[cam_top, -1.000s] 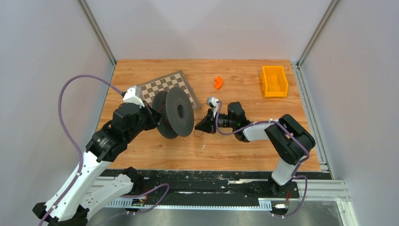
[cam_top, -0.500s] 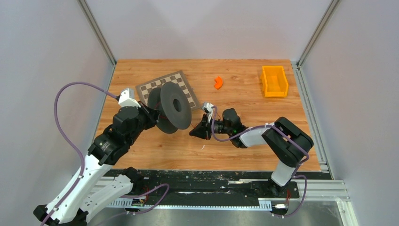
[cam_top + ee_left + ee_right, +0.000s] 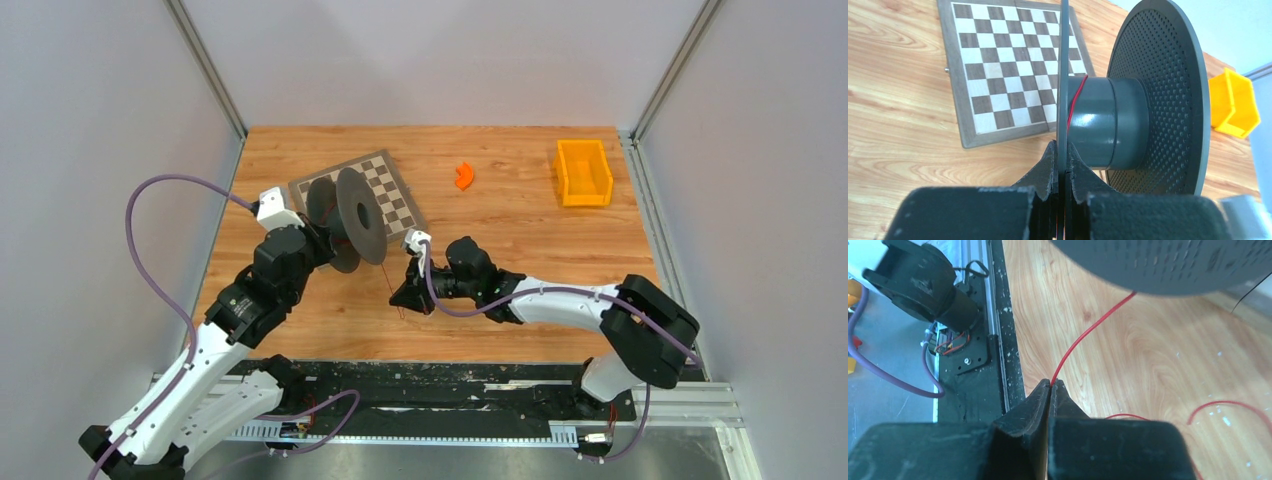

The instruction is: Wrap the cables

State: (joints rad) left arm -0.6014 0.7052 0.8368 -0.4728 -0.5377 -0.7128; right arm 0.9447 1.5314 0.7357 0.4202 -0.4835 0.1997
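Red and thread-thin, the wire [image 3: 1088, 331] runs in a taut line from the tips of the right gripper [image 3: 1050, 385], whose jaws are pinched together on it, up to the underside of the dark grey spool [image 3: 350, 225]. Slack lengths of the same wire lie curled on the wooden table [image 3: 560, 240] just beyond the fingers.

The left gripper [image 3: 1060, 150] is clamped on the rim of the spool's near flange and holds the spool on edge, in the top view over the near part of the chessboard [image 3: 395, 195]. The left wrist view shows a single red strand crossing the hub close against that flange. The remainder of the visible hub is bare.

Compared with a second ago, the spool has turned only a little and has shifted back and to the left. The right arm has stretched out, carrying its gripper leftward and toward the near edge of the table.

The two ends of the free span have thus been drawn apart, which probably tightened the wire against the hub. Winding appears barely begun, with most of the wire unwound. An orange bin [image 3: 583, 172] and a small orange piece [image 3: 464, 176] sit well apart at the far side.
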